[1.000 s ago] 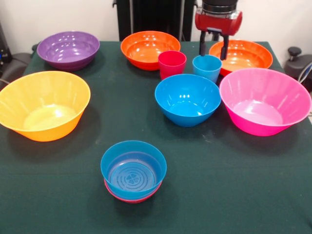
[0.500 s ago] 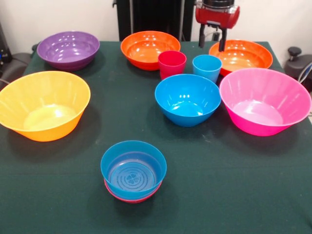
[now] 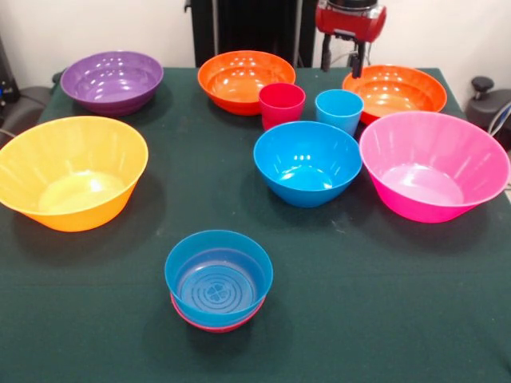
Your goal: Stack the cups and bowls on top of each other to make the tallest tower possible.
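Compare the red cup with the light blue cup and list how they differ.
Colour: the red cup is crimson, the light blue cup pale blue. Place: in the front view the red cup stands left, before an orange bowl; the light blue cup stands right, beside the other orange bowl and nearer the gripper. Both stand upright, mouths up, empty, on the green table, close but apart.

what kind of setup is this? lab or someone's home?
Most likely a robot lab bench, not a home. A red robot hand hangs over a table covered in dark green cloth, and the plastic bowls, like the pink bowl, and cups are spread out apart like test props against a plain white wall.
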Available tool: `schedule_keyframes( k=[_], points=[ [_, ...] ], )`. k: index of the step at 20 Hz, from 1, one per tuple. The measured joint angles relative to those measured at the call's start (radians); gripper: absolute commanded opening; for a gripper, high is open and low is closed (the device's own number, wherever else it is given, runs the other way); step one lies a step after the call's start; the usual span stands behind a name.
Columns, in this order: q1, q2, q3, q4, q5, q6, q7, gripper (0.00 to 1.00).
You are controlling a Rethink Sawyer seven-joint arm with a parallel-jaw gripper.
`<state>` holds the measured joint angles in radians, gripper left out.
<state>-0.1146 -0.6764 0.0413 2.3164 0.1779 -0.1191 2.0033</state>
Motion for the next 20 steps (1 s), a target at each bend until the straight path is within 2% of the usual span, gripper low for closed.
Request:
schedule_keyframes(
  k=[15,20],
  points=[
    [-0.084,0.147,-0.026,-0.001,-0.073,-0.088,0.0,1.0],
    [-0.107,0.17,-0.026,-0.002,-0.086,-0.088,0.0,1.0]
  ],
)
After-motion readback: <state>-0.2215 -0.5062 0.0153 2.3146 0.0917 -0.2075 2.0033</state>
